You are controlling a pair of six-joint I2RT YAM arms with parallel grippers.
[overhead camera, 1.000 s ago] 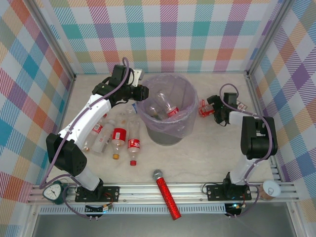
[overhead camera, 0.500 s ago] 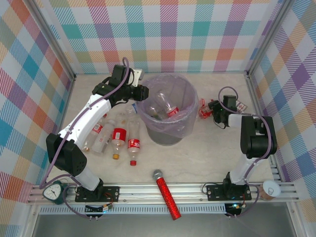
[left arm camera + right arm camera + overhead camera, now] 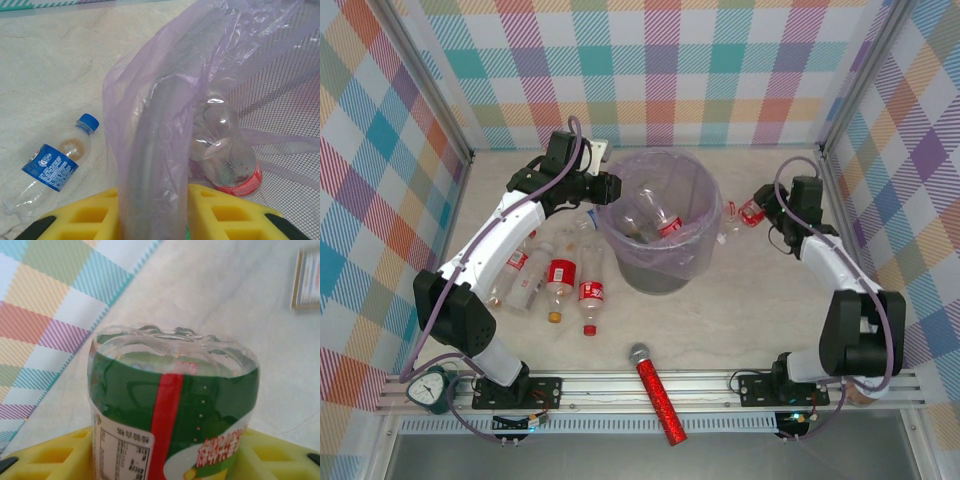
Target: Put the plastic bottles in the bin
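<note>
- My right gripper (image 3: 758, 213) is clenched on a small clear plastic bottle with a green-and-red label (image 3: 172, 405). In the right wrist view its ridged base bulges up between my yellow pads (image 3: 45, 450).
- A second ago those jaws stood wider around that bottle; they have since closed on it.
- My right arm has unfolded since then. The elbow has swung back toward the near rail and the wrist has moved farther back.
- The gripped bottle is just right of the round grey bin lined with a translucent lavender bag (image 3: 665, 272), apart from its rim. It is clear of the pale marbled table (image 3: 740, 300).
- My left gripper (image 3: 607, 187) stays clamped on the bin's left rim, with rim and bag film pinched between its pads. It has not moved.
- Clear bottles in the bin (image 3: 665, 224), one red-labelled, lie as before.
- Three red-labelled bottles (image 3: 560, 275) still lie on the table left of the bin.
- A blue-capped, blue-labelled bottle (image 3: 55, 165) lies near the bin's base.
- The red glittery microphone with a silver head (image 3: 657, 392) is unmoved by the rail.
</note>
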